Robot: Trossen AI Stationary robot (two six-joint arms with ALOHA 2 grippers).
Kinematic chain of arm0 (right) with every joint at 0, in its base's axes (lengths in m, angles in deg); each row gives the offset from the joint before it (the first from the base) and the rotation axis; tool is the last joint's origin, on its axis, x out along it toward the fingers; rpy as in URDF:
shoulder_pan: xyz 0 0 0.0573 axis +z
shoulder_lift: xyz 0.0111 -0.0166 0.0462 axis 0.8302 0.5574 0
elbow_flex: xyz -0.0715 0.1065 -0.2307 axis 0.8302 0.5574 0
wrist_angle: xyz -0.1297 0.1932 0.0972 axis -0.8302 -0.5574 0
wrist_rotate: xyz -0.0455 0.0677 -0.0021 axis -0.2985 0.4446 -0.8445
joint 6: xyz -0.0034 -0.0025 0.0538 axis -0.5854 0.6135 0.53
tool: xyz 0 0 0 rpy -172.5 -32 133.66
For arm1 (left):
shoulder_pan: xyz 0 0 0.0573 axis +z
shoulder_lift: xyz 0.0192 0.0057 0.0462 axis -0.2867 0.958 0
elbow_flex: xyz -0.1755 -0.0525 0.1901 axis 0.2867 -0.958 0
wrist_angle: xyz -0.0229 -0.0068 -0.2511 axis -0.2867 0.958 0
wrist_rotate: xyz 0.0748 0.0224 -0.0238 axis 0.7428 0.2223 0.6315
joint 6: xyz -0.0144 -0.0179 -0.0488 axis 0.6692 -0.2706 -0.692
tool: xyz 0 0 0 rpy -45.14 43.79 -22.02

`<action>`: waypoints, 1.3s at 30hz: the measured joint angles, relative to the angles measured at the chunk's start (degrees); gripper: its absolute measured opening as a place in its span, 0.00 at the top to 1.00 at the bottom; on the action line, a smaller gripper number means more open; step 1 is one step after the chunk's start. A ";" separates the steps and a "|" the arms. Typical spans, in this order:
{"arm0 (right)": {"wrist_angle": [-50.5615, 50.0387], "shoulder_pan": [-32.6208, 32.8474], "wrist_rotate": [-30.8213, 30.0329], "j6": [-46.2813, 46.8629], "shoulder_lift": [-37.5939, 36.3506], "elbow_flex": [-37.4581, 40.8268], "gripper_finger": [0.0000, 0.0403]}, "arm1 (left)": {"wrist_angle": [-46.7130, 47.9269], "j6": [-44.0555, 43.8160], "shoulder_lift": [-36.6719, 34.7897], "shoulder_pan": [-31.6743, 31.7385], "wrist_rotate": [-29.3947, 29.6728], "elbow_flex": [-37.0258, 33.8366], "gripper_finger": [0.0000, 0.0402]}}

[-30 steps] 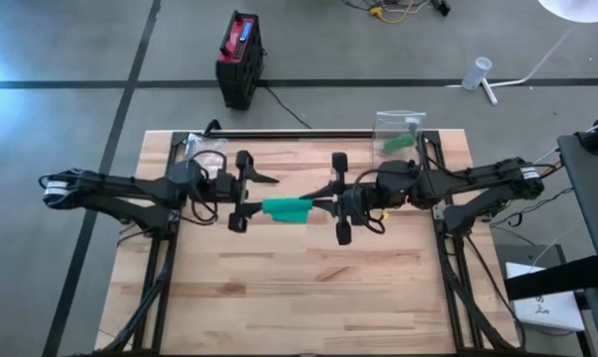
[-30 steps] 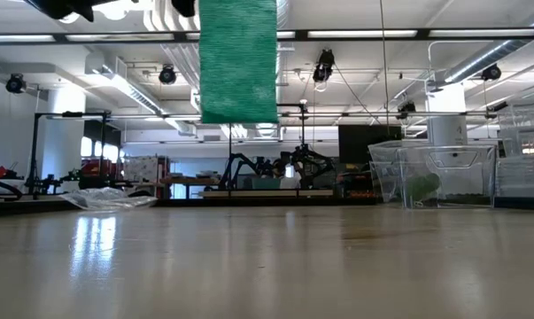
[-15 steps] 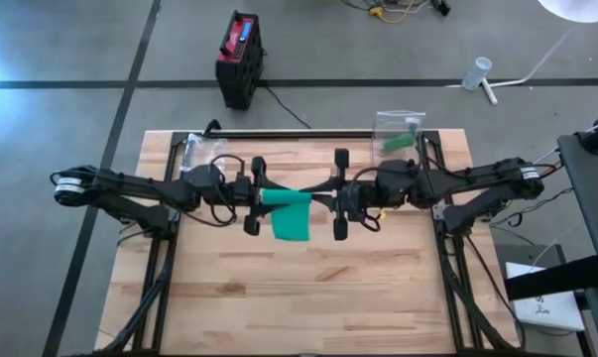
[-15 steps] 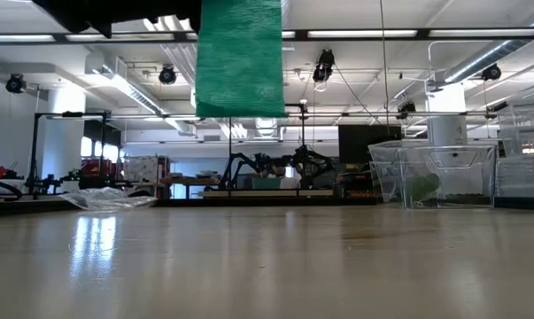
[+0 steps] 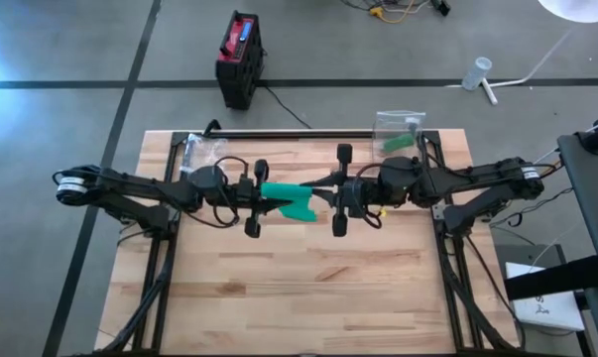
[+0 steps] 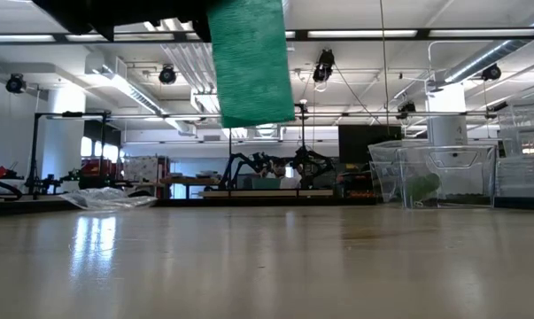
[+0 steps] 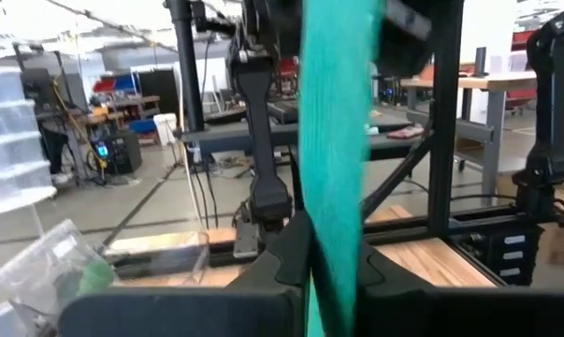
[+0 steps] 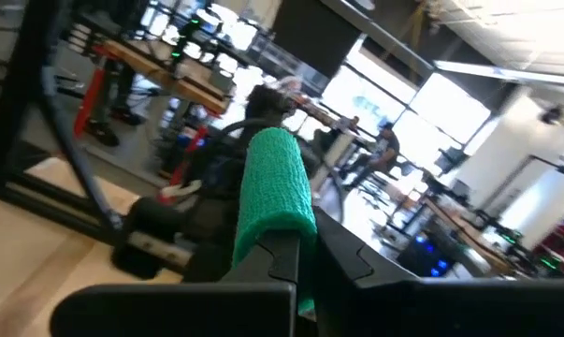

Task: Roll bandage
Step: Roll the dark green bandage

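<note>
A green bandage (image 5: 291, 201) is held in the air above the middle of the table, between my two grippers. Its loose strip (image 6: 249, 62) hangs down, well clear of the tabletop. My left gripper (image 5: 267, 192) reaches in from the table's left and is shut on the bandage (image 7: 333, 168). My right gripper (image 5: 320, 190) reaches in from the table's right and is shut on its other end (image 8: 274, 187). The two grippers point at each other, close together. My left gripper pinches the strip (image 7: 326, 245) between its two fingers, coming level from the table's left. The strip runs upright through the fingers, lifted clear of the table. One layer or several, I cannot tell. My right gripper pinches the bandage's rounded, bunched end (image 8: 272, 223) between its two fingertips (image 8: 283, 245), coming level from the table's right. The bandage sticks out beyond the fingertips, clear of the table.
A clear plastic box (image 5: 400, 134) with green pieces stands at the table's far right (image 6: 430, 173). A crumpled clear bag (image 5: 201, 149) lies at the far left (image 6: 107, 199). A black bar (image 5: 299, 134) runs along the far edge. The near half of the tabletop (image 5: 299, 288) is bare wood.
My left gripper has moved toward the table's right, up to the bandage, sunk a little, and taken hold of it. The hanging strip, straight before, now hangs tilted and slightly twisted. My right gripper has kept its hold.
</note>
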 joint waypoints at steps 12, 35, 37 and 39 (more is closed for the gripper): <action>0.83 -0.80 -9.34 -5.98 0.00 -0.22 0.99 | -0.46 -0.85 1.88 -0.73 -0.48 -0.04 1.00; 1.07 -4.26 -10.34 -7.56 1.60 4.24 0.99 | -4.85 -1.92 -1.74 -2.14 -12.25 -0.10 0.75; 1.03 -4.26 -11.05 -7.49 1.76 4.59 0.99 | -6.05 -1.94 -2.30 -2.15 -12.28 -0.10 0.70; 0.65 -4.26 -11.22 -7.57 1.91 5.03 0.99 | -7.00 -1.95 -3.12 -2.17 -12.31 -0.10 0.66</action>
